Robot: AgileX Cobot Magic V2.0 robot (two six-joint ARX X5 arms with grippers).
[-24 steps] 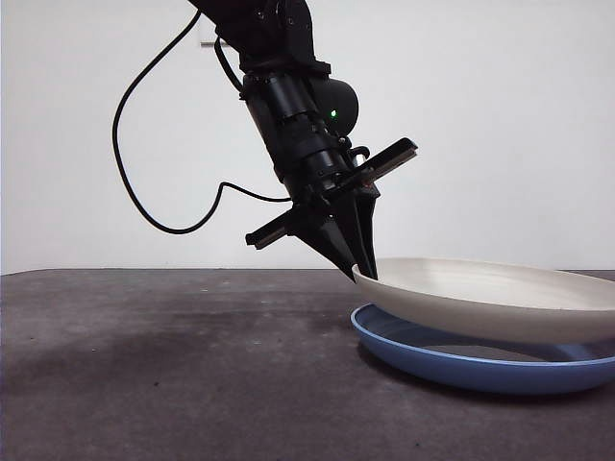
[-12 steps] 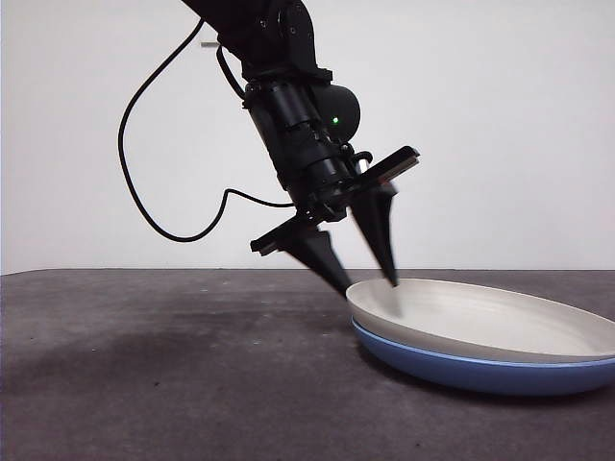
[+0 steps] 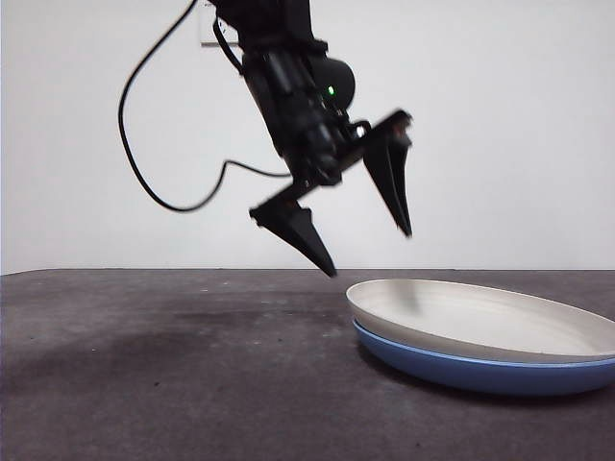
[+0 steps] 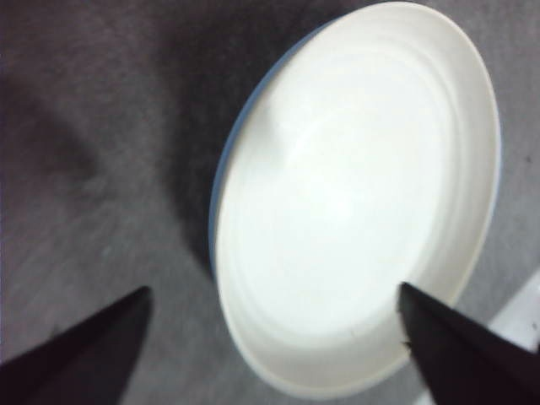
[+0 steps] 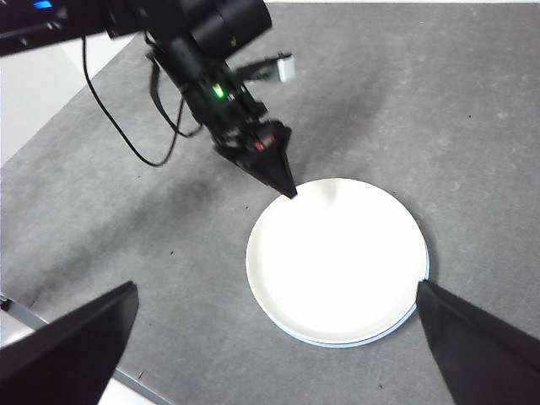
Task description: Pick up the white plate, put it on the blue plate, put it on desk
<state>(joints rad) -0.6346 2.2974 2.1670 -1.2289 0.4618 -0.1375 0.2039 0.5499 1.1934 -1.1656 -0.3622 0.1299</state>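
1. Front view: the left gripper (image 3: pixel 370 252) is held tilted above the white plate (image 3: pixel 480 317), jaws spread wide, nothing gripped.
2. The white plate is seen lying flat, nested in the blue plate (image 3: pixel 461 370) on the desk (image 3: pixel 173 375).
3. The right gripper (image 5: pixel 278 337) is held high, apparently open.

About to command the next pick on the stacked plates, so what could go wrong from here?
1. The white plate nests closely in the blue plate; a regrasp at the rim may pinch both or drag the blue one along.
2. The left hand hangs open just above the left rim; a careless descent could strike the edge and shift the stack on the desk.
3. The right hand is also open high to one side of the stack, so the arms could conflict.
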